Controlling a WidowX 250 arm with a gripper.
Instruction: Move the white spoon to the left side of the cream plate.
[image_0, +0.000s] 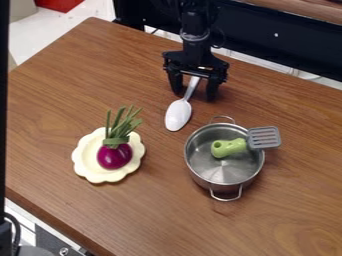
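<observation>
Overhead, a black two-finger gripper (194, 92) hangs from the black robot arm (194, 30) at the top of the camera view, its fingers spread well apart and grasping nothing. The white spoon (178, 115) lies on the brown wood-grain table (157, 215), its handle running up between the spread fingers and its oval bowl pointing toward the bottom of the view. The spoon rests to the right of a cream plate with a scalloped, flower-like rim (83, 158), well apart from it. On the plate sits a glossy purple toy onion (114, 156), its green stalks rising toward the top of the view and leaning past the plate's edge. At the right, near the spoon's bowl, stands a shiny silver metal pot (222, 174) with two loop handles, one toward the top of the view and one toward the bottom. A spatula with a light green handle and a grey slotted head (264, 137) lies across the pot, its handle over the interior and its head reaching beyond the right rim.
</observation>
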